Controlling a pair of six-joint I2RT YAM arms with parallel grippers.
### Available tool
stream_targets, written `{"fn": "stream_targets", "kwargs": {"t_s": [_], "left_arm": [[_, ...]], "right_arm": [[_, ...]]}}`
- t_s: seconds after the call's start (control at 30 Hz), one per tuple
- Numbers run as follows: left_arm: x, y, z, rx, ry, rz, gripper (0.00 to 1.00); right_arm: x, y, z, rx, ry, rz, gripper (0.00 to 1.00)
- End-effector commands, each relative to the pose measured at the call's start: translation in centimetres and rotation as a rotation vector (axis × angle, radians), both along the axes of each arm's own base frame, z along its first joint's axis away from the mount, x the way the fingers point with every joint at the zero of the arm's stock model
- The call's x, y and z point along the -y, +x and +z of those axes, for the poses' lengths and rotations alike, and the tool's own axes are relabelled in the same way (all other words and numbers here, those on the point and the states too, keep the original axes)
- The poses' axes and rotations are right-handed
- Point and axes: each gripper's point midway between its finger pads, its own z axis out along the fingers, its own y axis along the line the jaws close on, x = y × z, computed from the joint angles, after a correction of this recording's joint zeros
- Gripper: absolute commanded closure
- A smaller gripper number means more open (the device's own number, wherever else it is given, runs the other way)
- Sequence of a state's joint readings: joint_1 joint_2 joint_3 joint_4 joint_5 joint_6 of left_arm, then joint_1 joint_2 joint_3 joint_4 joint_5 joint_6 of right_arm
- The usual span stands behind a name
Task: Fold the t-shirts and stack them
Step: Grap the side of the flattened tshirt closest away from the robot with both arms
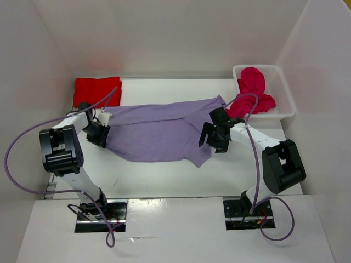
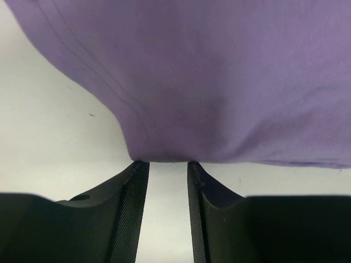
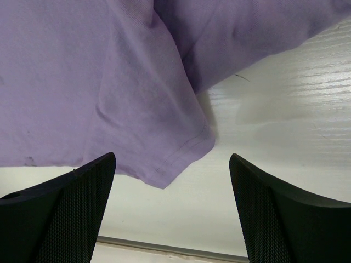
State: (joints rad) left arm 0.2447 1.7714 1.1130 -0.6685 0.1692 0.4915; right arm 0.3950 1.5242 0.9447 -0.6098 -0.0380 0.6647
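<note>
Lavender t-shirt [image 1: 156,134] spread flat mid-table, one arm at each end.

The white table [image 1: 164,175] is walled on three sides, with bare surface along its near edge and behind the shirt. The lavender t-shirt lies wide and wrinkled, its right side folded over on itself. A white plastic bin [image 1: 285,96] sits in the far right corner holding a crumpled crimson t-shirt [image 1: 253,87] that spills over its near rim. A bright red t-shirt [image 1: 96,90] lies folded in the far left corner. The right gripper [image 1: 209,137] hovers spread wide over a sleeve hem, gripping nothing. The left gripper [image 2: 167,164] shows a narrow gap, with bare table between its fingers and the shirt's edge at its tips.
</note>
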Motion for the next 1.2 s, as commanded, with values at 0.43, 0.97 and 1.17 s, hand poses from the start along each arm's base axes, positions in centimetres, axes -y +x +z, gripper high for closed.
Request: {"fn": "stream_targets", "kwargs": {"t_s": [0.43,0.97,1.17], "left_arm": [[1.5,5.1,-0.2,0.066,-0.010,-0.044,0.58],[1.5,4.9,5.5,0.190,0.139,-0.058,0.48],[0.0,1.6,7.2,0.163,0.179,0.009,0.41]], "right_arm": [[-0.2,0.2,0.3,0.021,-0.002,0.002,0.11],[0.1,0.5,0.7,0.041,-0.024,-0.016,0.11],[0.3,0.4,1.0,0.053,-0.026,-0.029,0.11]]}}
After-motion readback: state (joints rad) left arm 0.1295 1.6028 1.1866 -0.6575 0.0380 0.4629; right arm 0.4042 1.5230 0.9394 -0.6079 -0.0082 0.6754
